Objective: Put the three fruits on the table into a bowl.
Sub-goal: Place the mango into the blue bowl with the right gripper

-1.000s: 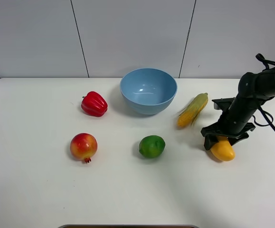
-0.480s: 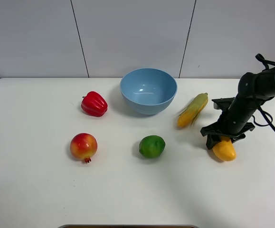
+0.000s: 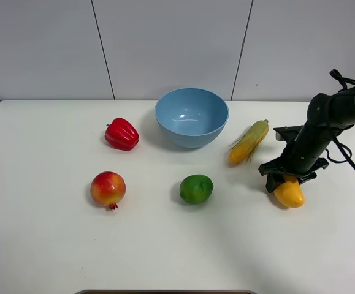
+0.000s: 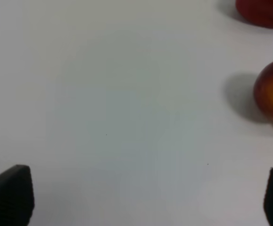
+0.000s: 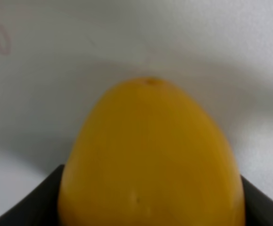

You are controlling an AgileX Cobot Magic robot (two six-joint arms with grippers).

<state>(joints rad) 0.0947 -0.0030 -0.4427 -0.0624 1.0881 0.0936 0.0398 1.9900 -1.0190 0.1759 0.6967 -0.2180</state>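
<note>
The right claw (image 3: 286,181) had just clamped the mango (image 3: 290,195) near the tabletop's (image 3: 165,245) right edge, readying the first carry to the bowl (image 3: 191,116). The left claw (image 4: 143,195) hung wide apart.

Bright, even light, soft shadows; wrist views blurred, mango (image 5: 150,155) out of focus.

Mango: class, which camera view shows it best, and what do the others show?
The right wrist view: the mango fills the frame, clamped between the fingers of the right pincer. The exterior high view shows it small, its upper end hidden under that pincer. The left wrist view shows none of it.
</note>
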